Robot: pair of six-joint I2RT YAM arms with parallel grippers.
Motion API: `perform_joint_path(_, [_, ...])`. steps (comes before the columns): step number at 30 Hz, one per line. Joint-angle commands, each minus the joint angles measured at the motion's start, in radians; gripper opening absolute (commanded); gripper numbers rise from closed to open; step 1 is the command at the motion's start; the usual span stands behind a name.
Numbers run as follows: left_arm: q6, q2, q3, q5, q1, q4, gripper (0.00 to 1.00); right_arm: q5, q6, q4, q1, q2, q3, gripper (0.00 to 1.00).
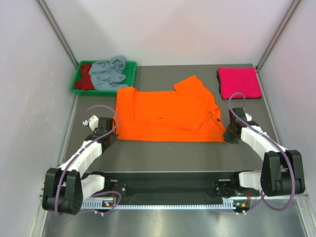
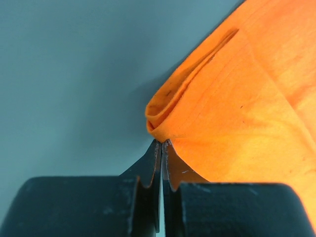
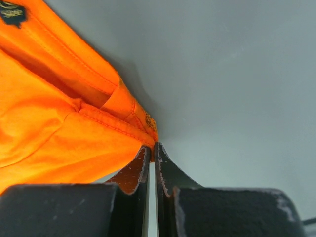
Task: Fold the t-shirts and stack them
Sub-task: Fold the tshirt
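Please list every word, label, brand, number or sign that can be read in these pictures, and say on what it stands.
No text can be read in any view.
A dark label on the orange t-shirt, seen in the right wrist view: too blurred to read.

- A dark grey table top (image 1: 163,153) fills the middle of the frame, matte and evenly lit.
- Plain white walls close it in: back wall (image 1: 168,29) on top, side walls (image 1: 24,98) left and right.
- Slanting metal struts (image 1: 57,29) mark both upper corners.
- Shiny steel sheet (image 1: 173,224) along the bottom edge.
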Motion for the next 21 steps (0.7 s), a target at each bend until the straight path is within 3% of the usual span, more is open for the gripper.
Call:
perform_joint_path(1, [-0.022, -0.037, -0.015, 0.006, 0.002, -0.061, 0.00, 0.034, -0.004, -0.069, -0.011, -0.030, -0.035, 0.00])
perform_joint_path(14, [-0.105, -0.084, -0.058, 0.060, -0.009, -0.173, 0.00, 0.046, 0.063, -0.167, -0.024, -0.156, -0.048, 0.00])
perform_joint_path(21, [-0.113, -0.136, -0.053, 0.011, -0.012, -0.240, 0.00, 0.028, 0.083, -0.195, -0.031, -0.168, -0.049, 0.00])
